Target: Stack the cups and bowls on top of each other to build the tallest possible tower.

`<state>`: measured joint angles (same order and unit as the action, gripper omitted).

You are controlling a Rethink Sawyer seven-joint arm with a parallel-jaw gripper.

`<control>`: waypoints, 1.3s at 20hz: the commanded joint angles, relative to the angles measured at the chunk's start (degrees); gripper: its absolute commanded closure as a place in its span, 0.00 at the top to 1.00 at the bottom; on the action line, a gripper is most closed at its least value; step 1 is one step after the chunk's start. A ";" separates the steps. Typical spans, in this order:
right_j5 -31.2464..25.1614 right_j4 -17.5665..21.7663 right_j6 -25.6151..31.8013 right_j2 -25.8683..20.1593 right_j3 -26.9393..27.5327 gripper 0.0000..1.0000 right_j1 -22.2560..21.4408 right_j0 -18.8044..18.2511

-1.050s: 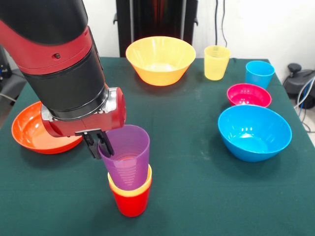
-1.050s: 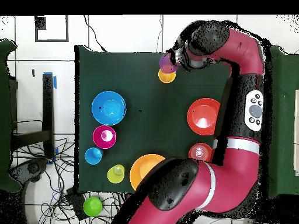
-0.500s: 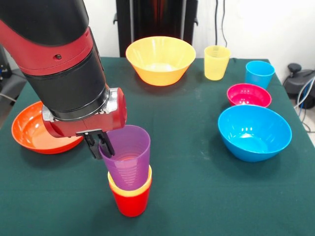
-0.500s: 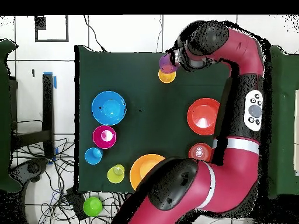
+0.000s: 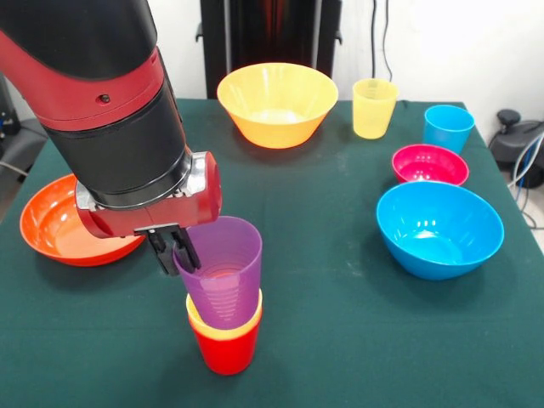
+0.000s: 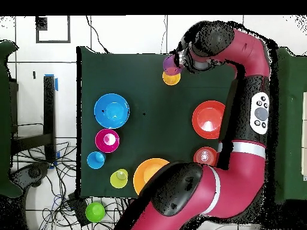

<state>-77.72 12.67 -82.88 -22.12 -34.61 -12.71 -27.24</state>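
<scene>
At the near edge in the front view, a red cup (image 5: 225, 354) stands with a yellow-orange cup (image 5: 247, 324) nested in it. A purple cup (image 5: 223, 274) sits tilted with its bottom inside the yellow-orange one. My gripper (image 5: 176, 252) is shut on the purple cup's left rim, one finger inside and one outside. From overhead, the purple cup (image 6: 170, 63) lies over the yellow-orange cup (image 6: 171, 78), beside the gripper (image 6: 178, 61). The red cup is hidden there.
Loose on the green cloth: a large yellow-orange bowl (image 5: 277, 104), a pale yellow cup (image 5: 374, 108), a blue cup (image 5: 448, 128), a magenta bowl (image 5: 429, 164), a large blue bowl (image 5: 439, 228), a wide orange bowl (image 5: 47, 229). Overhead shows a small orange bowl (image 6: 205, 156).
The gripper and the purple cup have crept slightly right. Nothing else has moved.
</scene>
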 commanded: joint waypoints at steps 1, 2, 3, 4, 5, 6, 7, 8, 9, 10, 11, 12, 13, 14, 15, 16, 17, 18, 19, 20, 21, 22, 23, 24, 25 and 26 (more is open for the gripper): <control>-5.43 0.96 7.52 -2.49 -1.69 0.00 -0.09 2.05; -5.54 1.00 7.58 -2.43 -1.76 0.00 -0.16 2.05; -5.65 1.05 7.64 -2.37 -1.82 0.00 -0.22 2.06; -5.68 1.12 7.86 -2.29 -2.02 0.00 -0.31 2.02; -5.48 1.19 8.15 -2.24 -2.23 0.00 -0.38 1.96; -5.74 1.25 8.21 -2.13 -2.33 0.00 -0.48 1.95; -5.78 1.29 8.39 -2.09 -2.44 0.00 -0.58 1.92; -5.97 1.29 8.47 -1.98 -2.71 0.00 -0.75 1.87; -6.14 1.35 8.67 -1.99 -2.63 0.00 -0.79 1.87; -6.18 1.35 8.80 -1.94 -2.83 0.00 -0.91 1.82; -6.22 1.36 8.94 -1.89 -3.03 0.00 -1.04 1.77; -6.36 1.36 8.90 -1.84 -3.04 0.00 -1.05 1.76; -6.35 1.36 9.03 -1.81 -3.22 0.00 -1.14 1.70; -6.41 1.38 9.17 -1.78 -3.30 0.00 -1.17 1.65; -6.47 1.41 9.32 -1.76 -3.38 0.00 -1.21 1.60; -6.79 1.58 9.51 -1.81 -2.87 0.00 -0.98 1.73; -6.91 1.65 9.53 -1.84 -2.65 0.00 -0.85 1.78; -7.03 1.71 9.55 -1.86 -2.43 0.00 -0.72 1.82; -7.02 1.73 9.66 -1.82 -2.57 0.00 -0.82 1.81; -6.93 1.76 9.72 -1.79 -2.68 0.00 -0.86 1.80; -6.85 1.79 9.78 -1.75 -2.80 0.00 -0.89 1.79; -7.04 1.77 9.72 -1.76 -2.71 0.00 -0.93 1.81; -7.09 1.76 9.66 -1.77 -2.70 0.00 -0.92 1.81; -7.15 1.75 9.60 -1.77 -2.70 0.00 -0.91 1.81; -7.07 1.75 9.54 -1.74 -2.78 0.00 -0.93 1.80; -7.36 1.86 9.62 -1.77 -2.46 0.00 -0.81 1.88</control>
<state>-78.34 12.67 -82.88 -22.11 -34.61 -12.71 -27.24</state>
